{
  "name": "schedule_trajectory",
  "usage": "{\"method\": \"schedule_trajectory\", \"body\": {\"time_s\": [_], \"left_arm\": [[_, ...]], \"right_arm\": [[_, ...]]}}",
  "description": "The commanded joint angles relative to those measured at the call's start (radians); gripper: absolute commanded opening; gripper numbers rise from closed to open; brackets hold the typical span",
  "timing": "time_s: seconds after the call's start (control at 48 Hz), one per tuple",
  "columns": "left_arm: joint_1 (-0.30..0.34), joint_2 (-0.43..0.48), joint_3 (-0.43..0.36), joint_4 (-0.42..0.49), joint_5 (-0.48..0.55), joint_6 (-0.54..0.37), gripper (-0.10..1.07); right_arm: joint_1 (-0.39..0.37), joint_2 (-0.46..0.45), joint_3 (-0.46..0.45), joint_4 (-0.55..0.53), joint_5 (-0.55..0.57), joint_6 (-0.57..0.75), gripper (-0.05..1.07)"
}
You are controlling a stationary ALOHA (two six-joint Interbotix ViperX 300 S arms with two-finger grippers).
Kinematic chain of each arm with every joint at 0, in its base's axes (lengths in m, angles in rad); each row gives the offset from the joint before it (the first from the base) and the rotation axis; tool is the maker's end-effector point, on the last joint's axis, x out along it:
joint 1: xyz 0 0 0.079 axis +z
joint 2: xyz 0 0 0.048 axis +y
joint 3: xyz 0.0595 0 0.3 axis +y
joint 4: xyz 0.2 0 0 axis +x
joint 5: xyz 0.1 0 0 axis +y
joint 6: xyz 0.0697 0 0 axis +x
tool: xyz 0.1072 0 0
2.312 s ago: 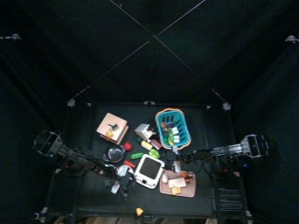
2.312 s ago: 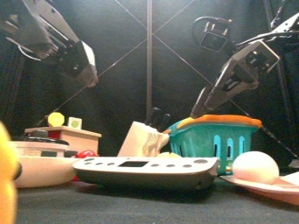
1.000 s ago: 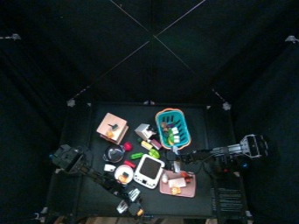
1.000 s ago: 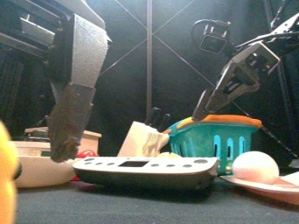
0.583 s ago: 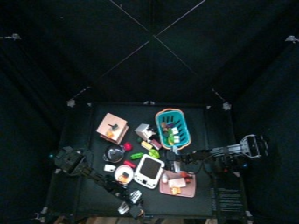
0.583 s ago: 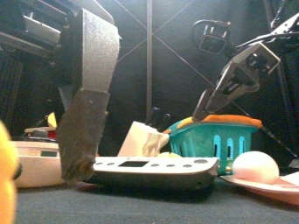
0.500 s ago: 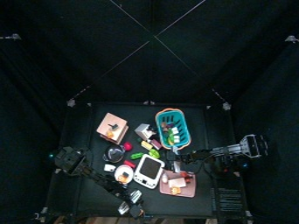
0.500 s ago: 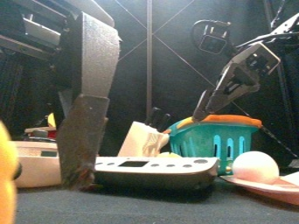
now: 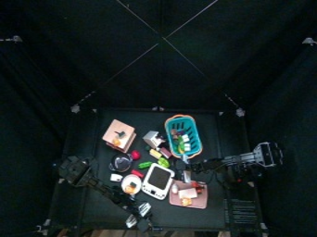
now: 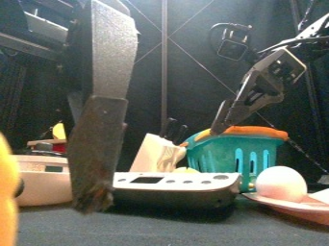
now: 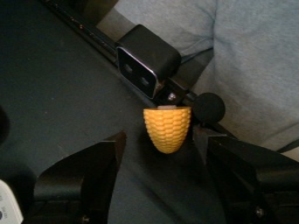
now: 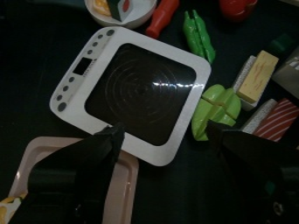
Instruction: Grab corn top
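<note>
Left gripper [image 11: 163,166], jaws spread wide, hangs over the small yellow ridged toy corn [image 11: 167,129] lying at the black table's front edge, while the right gripper [image 12: 163,149] hovers open just to the right of the white square cooktop [image 12: 140,83].

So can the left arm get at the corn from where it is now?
Probably yes. In the left wrist view the corn lies between the open fingers of the left gripper, with nothing across the gap.

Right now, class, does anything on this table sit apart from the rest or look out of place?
Yes: the corn lies alone at the table's front edge, away from the other toys. The open left gripper hangs over it.
</note>
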Motion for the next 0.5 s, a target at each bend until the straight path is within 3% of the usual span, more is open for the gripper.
{"method": "schedule_trajectory", "body": {"time_s": [0.0,0.271,0.479], "left_arm": [[-0.002,-0.014,-0.025,0.003,-0.005,0.002,0.96],[-0.002,-0.012,-0.032,0.055,-0.003,0.002,0.94],[-0.003,-0.012,-0.031,0.071,-0.003,0.0,0.81]], "right_arm": [[-0.002,-0.012,-0.025,0.0,-0.003,0.0,1.03],[-0.003,-0.012,-0.025,0.0,-0.003,0.0,1.03],[-0.003,-0.012,-0.025,0.0,-0.003,0.0,1.03]]}}
